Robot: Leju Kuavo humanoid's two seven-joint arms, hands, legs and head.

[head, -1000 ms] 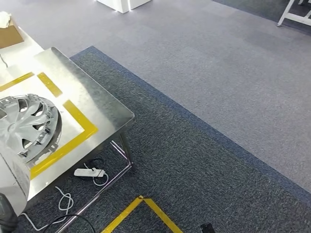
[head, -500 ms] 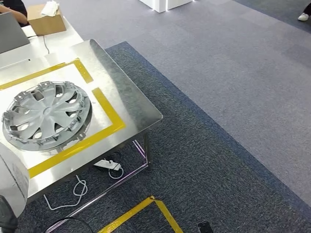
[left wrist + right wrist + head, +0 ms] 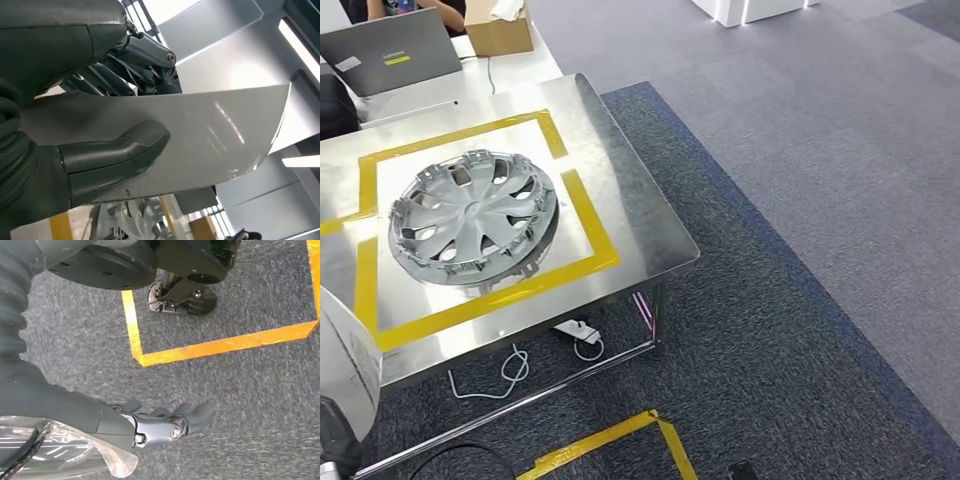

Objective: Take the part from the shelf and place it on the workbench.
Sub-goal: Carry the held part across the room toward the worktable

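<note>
We see our left hand (image 3: 86,125) gripping the part (image 3: 211,135), a smooth, shiny, curved white panel pointing away from the wrist. Our right hand (image 3: 151,427) hangs open over rough grey carpet (image 3: 241,405).

Left hand (image 3: 94,125) clamped on a pale curved panel (image 3: 211,135), thumb across one face and dark fingers (image 3: 124,75) behind it; right hand (image 3: 166,425) hanging empty, fingers loosely extended, well apart from that panel.
</note>
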